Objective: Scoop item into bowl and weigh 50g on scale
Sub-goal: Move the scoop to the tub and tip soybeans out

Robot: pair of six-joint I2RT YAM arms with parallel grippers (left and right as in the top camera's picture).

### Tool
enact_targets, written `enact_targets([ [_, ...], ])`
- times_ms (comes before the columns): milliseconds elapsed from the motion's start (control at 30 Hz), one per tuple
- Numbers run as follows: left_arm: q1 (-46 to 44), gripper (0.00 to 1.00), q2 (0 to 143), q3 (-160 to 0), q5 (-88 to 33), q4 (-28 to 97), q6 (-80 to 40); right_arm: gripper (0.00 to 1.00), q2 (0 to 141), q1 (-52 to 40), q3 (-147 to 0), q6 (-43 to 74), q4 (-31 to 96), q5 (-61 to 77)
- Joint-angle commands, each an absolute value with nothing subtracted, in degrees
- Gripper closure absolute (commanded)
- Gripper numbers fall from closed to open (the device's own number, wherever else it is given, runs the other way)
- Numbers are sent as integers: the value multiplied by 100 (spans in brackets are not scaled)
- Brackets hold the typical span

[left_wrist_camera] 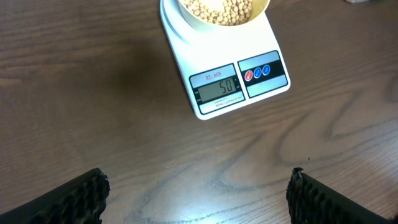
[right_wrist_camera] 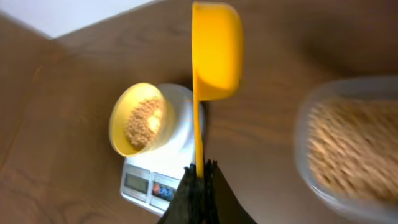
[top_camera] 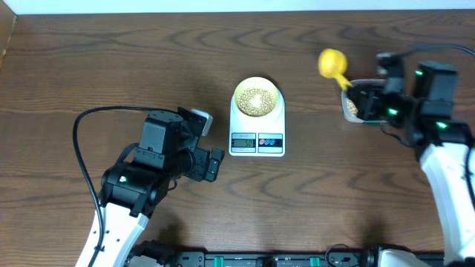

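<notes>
To the right of the scale (top_camera: 257, 141), the right fingers (right_wrist_camera: 198, 190) are pressed fully together on the thin handle of a yellow scoop (right_wrist_camera: 216, 50). The cup of the scoop points away from them and stays to the right of the scale, near a clear container (right_wrist_camera: 303, 134) filled with tan beans (right_wrist_camera: 351, 149). This container stands on the worktop (top_camera: 111, 59), well apart from the scale, and looks blurred in the right wrist view. To the left of the scale, the left fingers (left_wrist_camera: 81, 199) stand wide apart and hold nothing; only bare worktop shows between them. On the platform of the scale sits the pale-yellow bowl (right_wrist_camera: 118, 127), and more beans lie heaped inside it. The display (left_wrist_camera: 217, 90) at the front edge of the scale shows 50.
</notes>
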State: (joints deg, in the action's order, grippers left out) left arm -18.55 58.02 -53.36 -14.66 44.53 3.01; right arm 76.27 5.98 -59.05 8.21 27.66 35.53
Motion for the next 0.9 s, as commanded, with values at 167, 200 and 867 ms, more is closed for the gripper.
enact_targets([
  [167, -1868, 6, 5798, -5345, -1406, 4445, 311, 99, 7183, 1527, -5992, 537, 3992, 3135],
  [200, -1868, 7, 5798, -5345, -1406, 4445, 311, 99, 7183, 1581, -5992, 502, 4069, 3087],
  [867, -1868, 7, 5798, -5345, -1406, 4445, 311, 99, 7500, 1083, -5942, -716, 4104, 768],
])
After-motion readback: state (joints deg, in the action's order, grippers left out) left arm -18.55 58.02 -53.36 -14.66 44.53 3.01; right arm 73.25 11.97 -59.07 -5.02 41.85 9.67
